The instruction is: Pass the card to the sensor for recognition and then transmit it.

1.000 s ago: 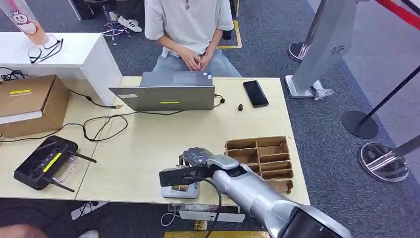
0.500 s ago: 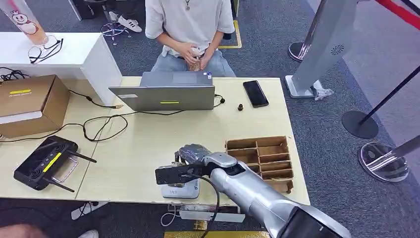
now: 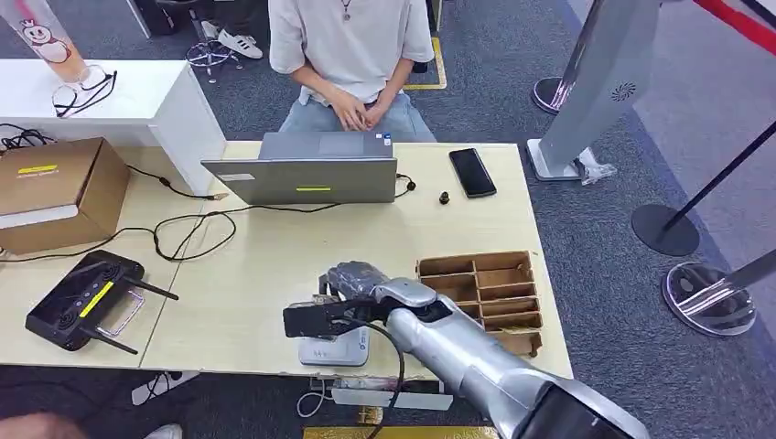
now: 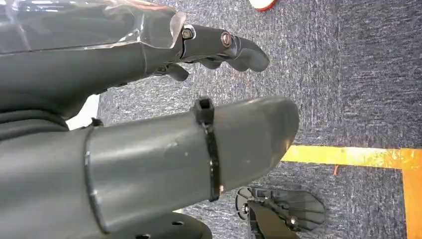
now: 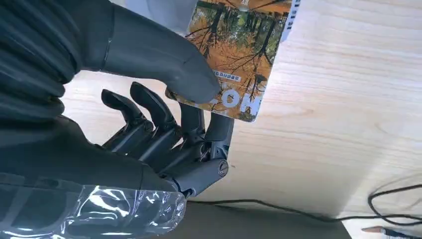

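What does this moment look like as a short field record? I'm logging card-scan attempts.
card: orange autumn-tree print, pinched between thumb and fingers
right robot hand: holds the card over the table
sensor: white reader at the table's near edge, below the hand
left robot hand: holds nothing, over carpet
tray: brown divided tray, right of the hand

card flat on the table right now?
No. In the right wrist view the card is pinched between the thumb and fingers of the right hand, lifted off the wooden table rather than lying on it.
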Controlling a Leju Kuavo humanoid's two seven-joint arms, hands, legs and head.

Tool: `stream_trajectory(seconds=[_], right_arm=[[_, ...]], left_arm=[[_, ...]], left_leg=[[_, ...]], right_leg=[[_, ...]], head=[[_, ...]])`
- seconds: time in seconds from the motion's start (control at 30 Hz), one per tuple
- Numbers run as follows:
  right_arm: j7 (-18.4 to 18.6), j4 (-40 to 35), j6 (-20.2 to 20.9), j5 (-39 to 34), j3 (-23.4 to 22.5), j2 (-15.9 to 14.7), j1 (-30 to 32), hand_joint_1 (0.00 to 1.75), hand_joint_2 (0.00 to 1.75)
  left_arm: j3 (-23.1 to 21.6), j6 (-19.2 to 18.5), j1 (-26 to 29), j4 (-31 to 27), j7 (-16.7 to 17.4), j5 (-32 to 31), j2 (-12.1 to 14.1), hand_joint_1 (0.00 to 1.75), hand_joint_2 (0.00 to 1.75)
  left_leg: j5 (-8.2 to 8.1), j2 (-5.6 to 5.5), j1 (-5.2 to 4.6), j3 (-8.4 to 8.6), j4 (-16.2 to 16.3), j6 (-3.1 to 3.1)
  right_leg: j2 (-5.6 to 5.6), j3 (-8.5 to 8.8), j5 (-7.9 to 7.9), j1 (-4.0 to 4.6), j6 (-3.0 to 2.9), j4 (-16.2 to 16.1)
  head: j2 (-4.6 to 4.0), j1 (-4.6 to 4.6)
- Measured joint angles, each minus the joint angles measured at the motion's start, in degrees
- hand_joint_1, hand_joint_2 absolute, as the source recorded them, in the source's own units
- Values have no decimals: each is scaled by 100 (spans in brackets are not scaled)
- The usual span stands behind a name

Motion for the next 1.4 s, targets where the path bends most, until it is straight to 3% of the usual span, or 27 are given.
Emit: stream_trajectory(seconds=[0.73, 0.97, 1.07, 1.23, 1.4], right_arm=[[42, -963, -120, -111, -468, -254, 160, 175, 175], [-2, -1414, -271, -107, -726, -313, 190, 175, 175], [-70, -1636, -441, 0, -839, -332, 241, 175, 175], [-103, -2111, -865, 354, -1005, -385, 424, 175, 175], [-149, -2612, -1331, 647, -1213, -450, 648, 175, 175]], left_arm=[[0, -22, 76, 0, -2, 0, 52, 0, 0], [0, -407, 77, 0, 203, -57, 179, 0, 0], [0, -391, 71, 0, 201, -48, 194, 0, 0], [0, -15, 82, 0, -68, 39, 144, 0, 0], [0, 22, 91, 0, -164, 35, 94, 0, 0]], left_leg=[[0, 0, 0, 0, 0, 0], [0, 0, 0, 1, 0, 0], [0, 0, 0, 1, 0, 0], [0, 0, -1, 0, 0, 0], [-1, 0, -1, -1, 0, 1]], right_leg=[[1, -1, 0, 0, 0, 0], [1, -1, 0, 0, 0, 0], [1, -1, 0, 0, 0, 0], [0, -1, 0, -1, 0, 0], [0, -1, 0, -1, 0, -2]], head=[[0, 0], [0, -2], [0, 0], [0, 2], [0, 0]])
